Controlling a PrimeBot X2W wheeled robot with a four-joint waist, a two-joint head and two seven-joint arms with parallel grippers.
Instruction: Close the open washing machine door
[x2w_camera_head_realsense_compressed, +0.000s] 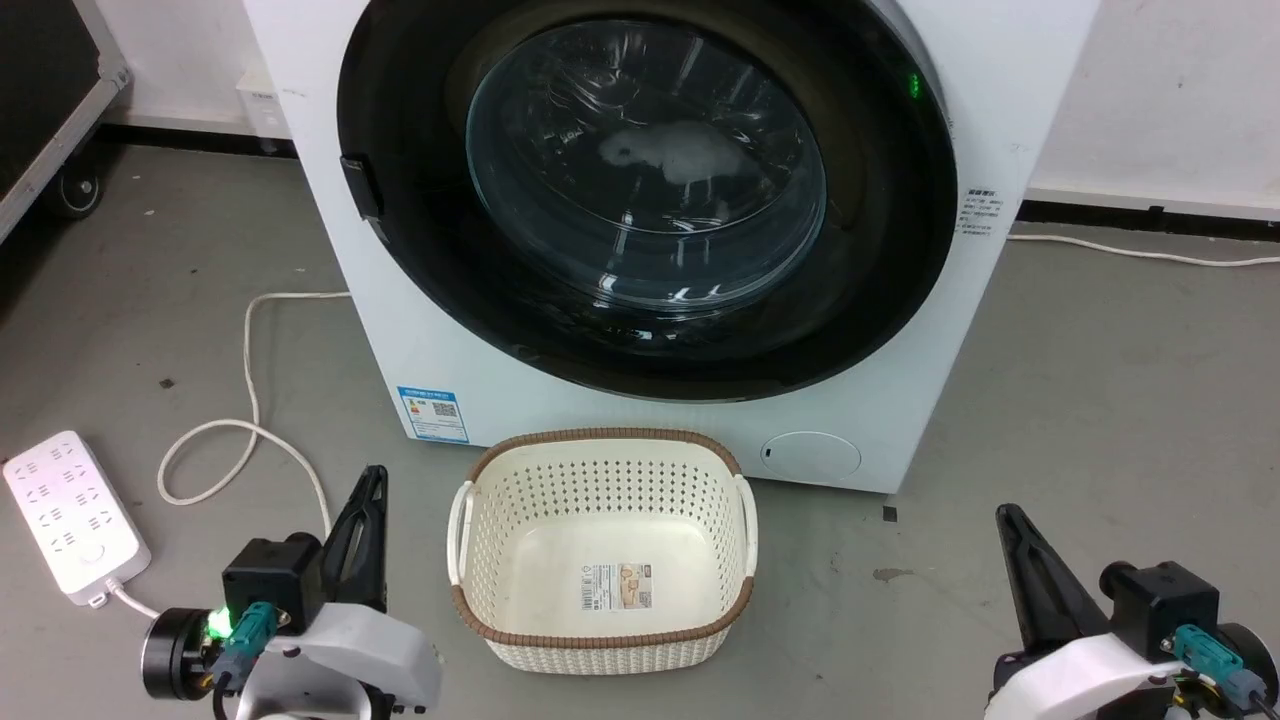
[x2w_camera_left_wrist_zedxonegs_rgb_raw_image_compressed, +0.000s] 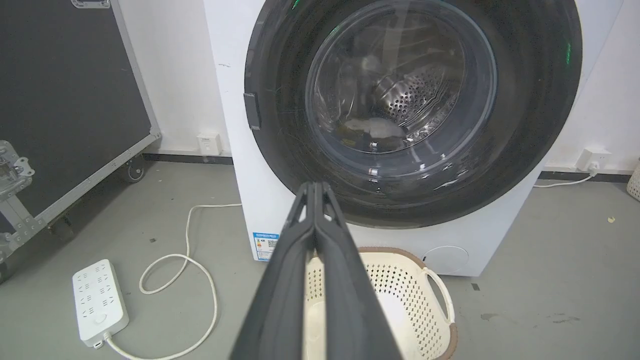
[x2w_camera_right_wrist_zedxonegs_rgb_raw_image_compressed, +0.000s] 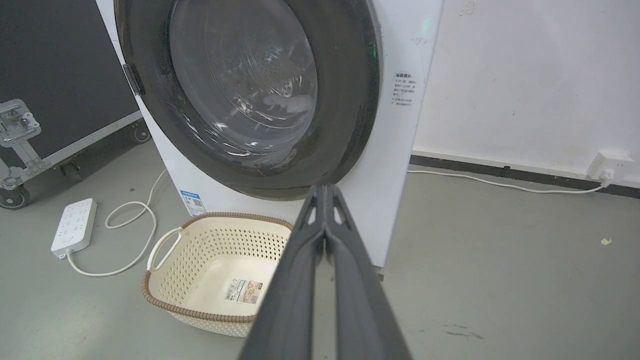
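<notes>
The white washing machine (x2w_camera_head_realsense_compressed: 520, 385) stands straight ahead. Its round black-rimmed washing machine door (x2w_camera_head_realsense_compressed: 420, 270) with the clear glass bowl lies flat against the machine's front, latch side at the left; pale laundry shows through the glass. In the left wrist view the door (x2w_camera_left_wrist_zedxonegs_rgb_raw_image_compressed: 280, 150) looks flush too, as does the door (x2w_camera_right_wrist_zedxonegs_rgb_raw_image_compressed: 350, 100) in the right wrist view. My left gripper (x2w_camera_head_realsense_compressed: 370, 482) is shut and empty at the lower left, well short of the machine. Low at the right, my right gripper (x2w_camera_head_realsense_compressed: 1006, 516) is shut too, holding nothing. Both fingers press together at the left gripper (x2w_camera_left_wrist_zedxonegs_rgb_raw_image_compressed: 315, 186) and the right gripper (x2w_camera_right_wrist_zedxonegs_rgb_raw_image_compressed: 325, 189).
An empty cream perforated basket (x2w_camera_head_realsense_compressed: 600, 437) sits on the grey floor just in front of the machine, between my arms. A white power strip (x2w_camera_head_realsense_compressed: 70, 515) and its looping cable (x2w_camera_head_realsense_compressed: 250, 400) lie at the left. A black wheeled case (x2w_camera_left_wrist_zedxonegs_rgb_raw_image_compressed: 75, 100) stands far left.
</notes>
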